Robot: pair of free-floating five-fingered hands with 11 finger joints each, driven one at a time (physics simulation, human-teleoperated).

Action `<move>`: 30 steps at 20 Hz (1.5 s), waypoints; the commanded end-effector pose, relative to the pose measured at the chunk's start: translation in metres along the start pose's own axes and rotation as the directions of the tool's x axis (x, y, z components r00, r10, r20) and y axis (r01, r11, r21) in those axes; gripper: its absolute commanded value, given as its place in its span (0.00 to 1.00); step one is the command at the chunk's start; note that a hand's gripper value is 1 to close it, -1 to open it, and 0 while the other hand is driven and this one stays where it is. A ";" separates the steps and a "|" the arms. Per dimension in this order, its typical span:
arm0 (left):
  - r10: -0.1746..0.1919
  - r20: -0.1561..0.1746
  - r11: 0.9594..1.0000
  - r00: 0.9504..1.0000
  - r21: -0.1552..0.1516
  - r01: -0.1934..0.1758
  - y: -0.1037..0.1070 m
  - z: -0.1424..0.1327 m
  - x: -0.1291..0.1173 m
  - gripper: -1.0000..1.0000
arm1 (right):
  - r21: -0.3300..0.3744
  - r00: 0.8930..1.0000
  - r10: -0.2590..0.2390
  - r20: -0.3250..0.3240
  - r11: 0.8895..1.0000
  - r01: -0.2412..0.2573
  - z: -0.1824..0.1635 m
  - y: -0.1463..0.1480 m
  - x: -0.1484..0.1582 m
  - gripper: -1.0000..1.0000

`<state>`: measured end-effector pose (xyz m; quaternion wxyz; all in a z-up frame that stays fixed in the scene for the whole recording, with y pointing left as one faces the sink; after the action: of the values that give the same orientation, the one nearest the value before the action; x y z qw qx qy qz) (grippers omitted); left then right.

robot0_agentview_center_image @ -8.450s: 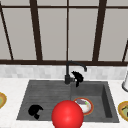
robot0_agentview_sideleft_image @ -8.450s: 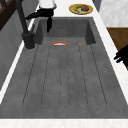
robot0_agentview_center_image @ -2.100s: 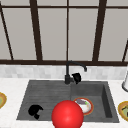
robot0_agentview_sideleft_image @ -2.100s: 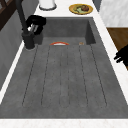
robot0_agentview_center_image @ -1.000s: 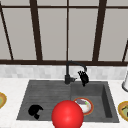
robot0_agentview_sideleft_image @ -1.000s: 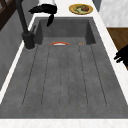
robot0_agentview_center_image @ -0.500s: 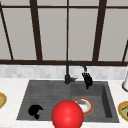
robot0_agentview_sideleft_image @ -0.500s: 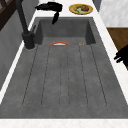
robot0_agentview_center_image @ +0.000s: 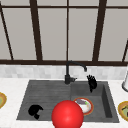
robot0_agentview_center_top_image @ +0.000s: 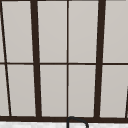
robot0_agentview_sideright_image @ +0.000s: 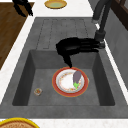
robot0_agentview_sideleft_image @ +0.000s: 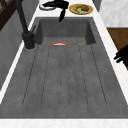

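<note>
Right hand [robot0_agentview_sideright_image: 75,47] hovers over basin beside faucet [robot0_agentview_center_image: 68,72], fingers released, straight, grasping nothing; plate [robot0_agentview_sideright_image: 70,82] below. Left hand [robot0_agentview_center_image: 35,111] idle, fingers clenched, over drainboard.

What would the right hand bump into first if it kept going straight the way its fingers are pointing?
In the right side view, the right hand hangs above the sink basin, its straight fingers aimed toward the faucet. Going straight on, it would probably meet the faucet's base first, though depth is hard to judge.
</note>
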<state>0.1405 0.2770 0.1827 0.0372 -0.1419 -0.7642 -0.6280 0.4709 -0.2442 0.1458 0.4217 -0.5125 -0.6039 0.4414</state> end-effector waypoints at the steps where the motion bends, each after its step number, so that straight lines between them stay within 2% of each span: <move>1: 0.000 0.000 1.000 1.000 0.000 0.000 0.000 0.000 0.000 0.50 | 0.049 0.997 -0.035 -0.072 0.998 0.038 0.014 -0.011 -0.009 0.00; 4: 0.000 0.000 1.000 1.000 0.000 0.000 0.000 0.000 0.000 0.50 | 0.082 0.994 -0.039 -0.101 0.995 0.048 0.024 -0.016 -0.017 0.00; 7: 0.000 0.000 1.000 1.000 0.000 0.000 0.000 0.000 0.000 0.50 | 0.087 0.996 -0.043 -0.079 0.995 0.050 0.022 -0.014 -0.018 0.00; 8: 0.000 0.000 1.000 1.000 0.000 0.000 0.000 0.000 0.000 0.50 | 0.094 0.995 -0.036 -0.091 0.995 0.045 0.021 -0.014 -0.018 0.00; 10: 0.000 0.000 1.000 1.000 0.000 0.000 0.000 0.000 0.000 0.50 | 0.149 0.994 -0.043 -0.105 0.987 0.059 0.030 -0.018 -0.025 0.00; 17: 0.000 0.000 1.000 1.000 0.000 0.000 0.000 0.000 0.000 0.50 | 0.223 0.993 -0.036 -0.110 0.973 0.060 0.075 -0.035 -0.024 0.00; 22: 0.000 0.000 1.000 1.000 0.000 0.000 0.000 0.000 0.000 0.50 | 0.336 0.991 -0.039 -0.132 0.938 0.081 0.097 -0.050 -0.022 0.00; 29: 0.000 0.000 1.000 1.000 0.000 0.000 0.000 0.000 0.000 0.50 | 0.467 0.989 -0.039 -0.146 0.878 0.104 0.127 -0.069 -0.018 0.00; 30: 0.000 0.000 1.000 1.000 0.000 0.000 0.000 0.000 0.000 0.50 | 0.464 0.988 -0.023 -0.152 0.881 0.093 0.125 -0.078 -0.018 0.00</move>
<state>0.1405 0.2770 0.1827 0.0372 -0.1419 -0.7642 -0.6280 0.3426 -0.2803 0.1758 0.5678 -0.4118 -0.4835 0.5238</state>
